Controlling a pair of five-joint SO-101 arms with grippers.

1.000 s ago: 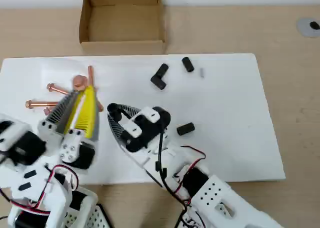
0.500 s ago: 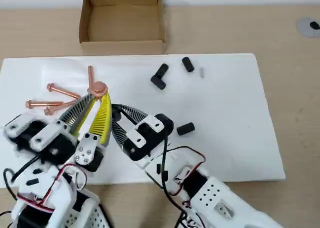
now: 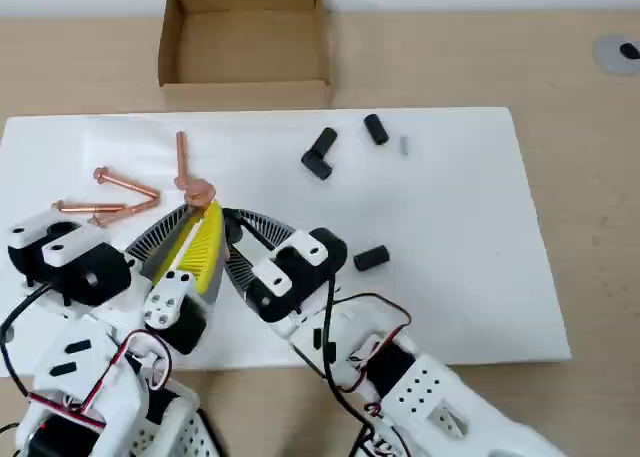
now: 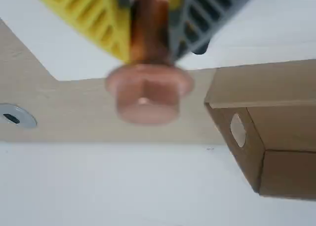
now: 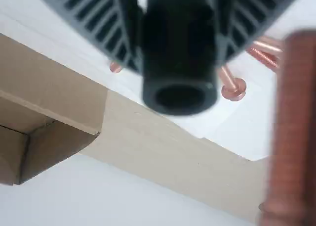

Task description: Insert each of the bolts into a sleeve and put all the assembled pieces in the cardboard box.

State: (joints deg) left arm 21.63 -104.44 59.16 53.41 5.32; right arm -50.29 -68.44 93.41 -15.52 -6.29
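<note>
Left gripper (image 3: 203, 209) is clamped on the copper flanged bolt (image 3: 200, 190), right gripper (image 3: 230, 223) on the short black tubular sleeve (image 5: 180, 43); the bolt sits just beside the sleeve, long axes roughly parallel, not coaxial, so it likely needs realigning to the sleeve's bore.

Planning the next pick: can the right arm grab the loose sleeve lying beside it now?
Probably not yet: the right gripper is shut on a black sleeve, so it has no free grip. The loose sleeve itself lies unobstructed on the white mat nearby.
</note>
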